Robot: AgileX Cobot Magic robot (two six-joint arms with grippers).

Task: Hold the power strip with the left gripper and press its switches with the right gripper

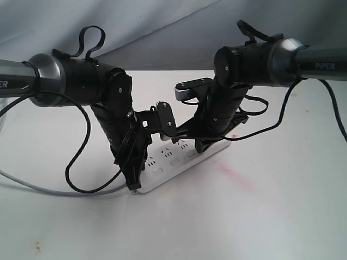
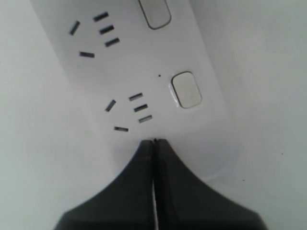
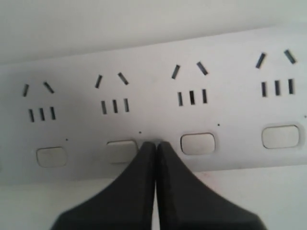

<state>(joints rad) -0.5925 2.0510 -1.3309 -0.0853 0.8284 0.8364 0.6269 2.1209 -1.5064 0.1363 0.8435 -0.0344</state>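
The white power strip (image 1: 174, 162) lies slantwise on the white table between the two arms. My left gripper (image 1: 133, 183) points straight down on its near rounded end, shut, with its tips resting on the strip's top. In the left wrist view the shut tips (image 2: 153, 142) sit just past the end socket set, near a switch (image 2: 186, 89). My right gripper (image 1: 201, 147) is shut too, over the strip's far half. In the right wrist view its tips (image 3: 156, 143) lie on the strip (image 3: 153, 112) between two switches (image 3: 121, 149) (image 3: 197, 143), close against the first.
The strip's grey cord (image 1: 38, 188) curves off to the left. A black arm cable (image 1: 73, 181) loops over the table beside the left gripper. A faint red smear (image 1: 234, 174) marks the table right of the strip. A grey cloth backdrop (image 1: 162, 27) hangs behind.
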